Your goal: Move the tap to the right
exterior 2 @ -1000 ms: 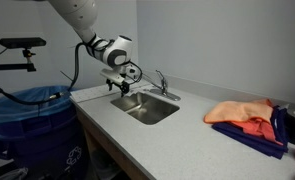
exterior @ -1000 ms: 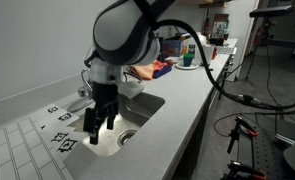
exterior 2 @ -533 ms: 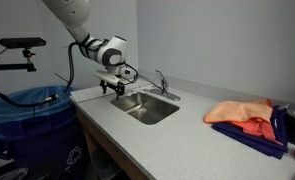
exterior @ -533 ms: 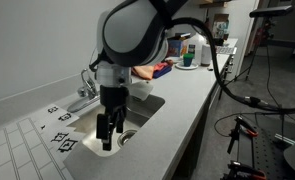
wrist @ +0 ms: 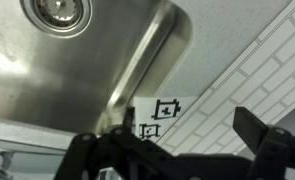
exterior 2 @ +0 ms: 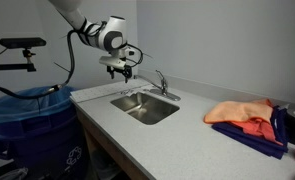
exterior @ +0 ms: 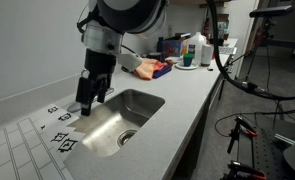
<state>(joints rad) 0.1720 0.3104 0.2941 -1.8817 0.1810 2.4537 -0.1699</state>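
The tap [exterior 2: 159, 83] is a small chrome faucet at the back edge of the steel sink [exterior 2: 147, 108], near the wall. In an exterior view my gripper [exterior 2: 120, 69] hangs above the counter to the left of the tap, apart from it. In an exterior view my gripper [exterior: 86, 103] stands over the sink's [exterior: 122, 115] far left rim and hides the tap. In the wrist view my gripper [wrist: 192, 130] is open and empty, with the sink [wrist: 87, 60] and its drain [wrist: 57, 10] above it.
A sheet with printed black markers [exterior: 59, 125] [wrist: 167, 108] lies on the counter beside the sink. Orange and blue cloths [exterior 2: 249, 118] [exterior: 152, 68] lie further along the counter. Bottles [exterior: 192, 50] stand at the far end. A blue bin [exterior 2: 32, 110] stands beside the counter.
My gripper has risen almost straight up by the sink's left rim, on the counter side of the tap. It stays open and empty.
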